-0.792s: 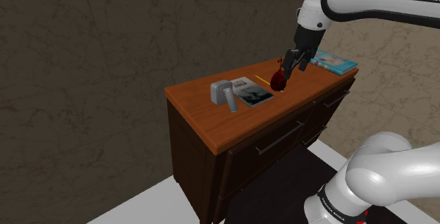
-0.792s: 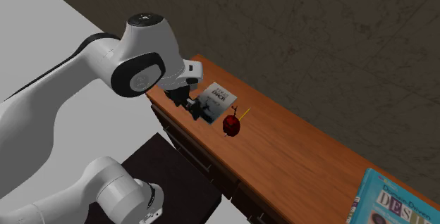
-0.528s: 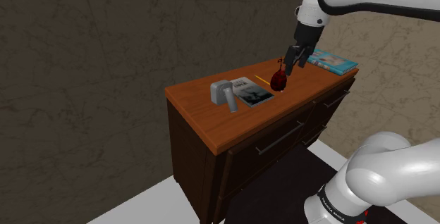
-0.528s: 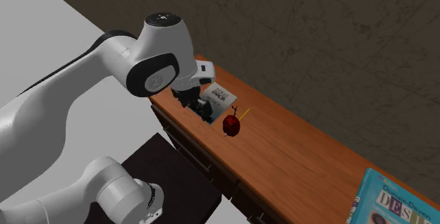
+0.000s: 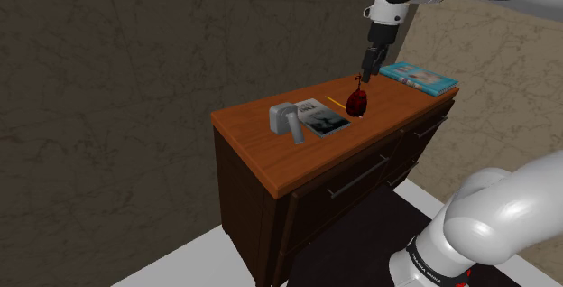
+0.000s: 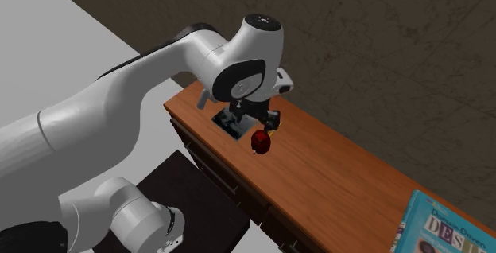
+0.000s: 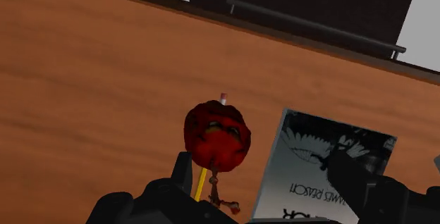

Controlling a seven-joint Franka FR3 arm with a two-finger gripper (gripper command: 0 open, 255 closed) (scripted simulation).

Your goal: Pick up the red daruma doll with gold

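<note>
The tool (image 5: 370,64) is hovering above the red daruma doll (image 5: 357,103) on the counter (image 5: 257,141), spread wide, holding nothing; next it probably needs lowering around the doll

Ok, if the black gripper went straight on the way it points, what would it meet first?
Probably the round red daruma doll, which lies ahead between the fingers of the open black gripper, closer to one. The black-and-white book beside it may meet the other finger; depth is unclear.
</note>
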